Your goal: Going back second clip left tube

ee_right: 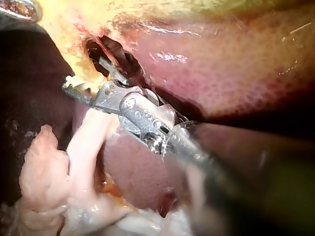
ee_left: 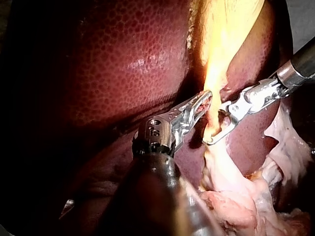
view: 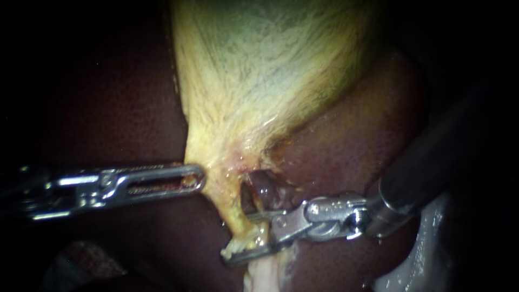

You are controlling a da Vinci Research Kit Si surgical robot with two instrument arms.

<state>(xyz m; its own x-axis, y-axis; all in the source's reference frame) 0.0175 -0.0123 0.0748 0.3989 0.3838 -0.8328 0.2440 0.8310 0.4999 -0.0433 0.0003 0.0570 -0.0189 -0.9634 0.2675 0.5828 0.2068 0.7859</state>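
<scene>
Endoscope: left tube point(view: 228, 206) at 6 o'clock, running down from the gallbladder point(view: 259, 81) neck. Right instrument point(view: 238, 238) jaws gape astride it, gripping nothing. Left instrument point(view: 197, 177) at 9 o'clock looks clamped on the gallbladder edge.
Left wrist: same pinch.
Right wrist: tube between spread jaws; clip unclear.
Tube likely soft, slick and easily torn, so hold across its bare stretch and don't tug.
</scene>
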